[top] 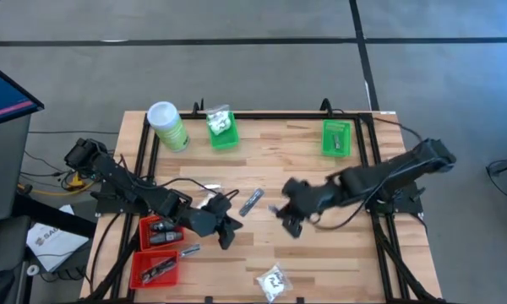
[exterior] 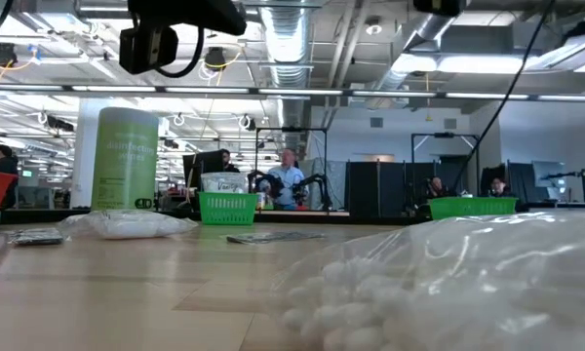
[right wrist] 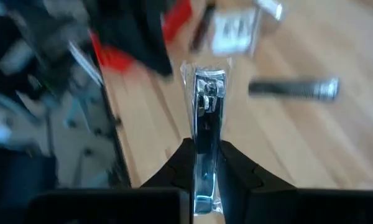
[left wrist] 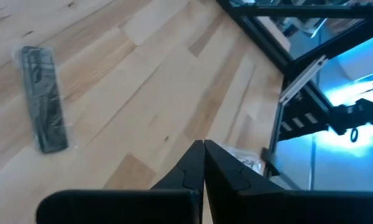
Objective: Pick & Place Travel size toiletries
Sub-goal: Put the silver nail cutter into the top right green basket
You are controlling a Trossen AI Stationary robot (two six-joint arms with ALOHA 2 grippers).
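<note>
My right gripper (right wrist: 205,163) hangs above the middle of the table (top: 338,253), shut on a slim silvery sachet (right wrist: 205,106) with a metal clipper inside. My left gripper (left wrist: 203,149) is shut and empty above the table, beside the red baskets (top: 156,232). A dark grey stick (top: 252,201) in clear wrap lies flat at the centre and also shows in the left wrist view (left wrist: 43,99). White crinkly packets lie flat at the near edge (top: 275,281) and close to the left gripper (top: 209,201). A second silvery sachet (top: 190,250) lies by the red baskets. My right gripper pinches the silvery sachet between its two fingers by one end (right wrist: 204,177). The sachet lies along the fingers and sticks out well past their tips. The fingers slant down from the table's right side. The sachet is lifted clear of the table.
A light-green canister (top: 167,127) and two green baskets (top: 222,128) (top: 336,138) stand along the far edge. A second red basket (top: 156,268) sits at the near left. A black frame (top: 372,152) borders the table. A clear bag of white balls (exterior: 448,283) fills the low view's foreground.
</note>
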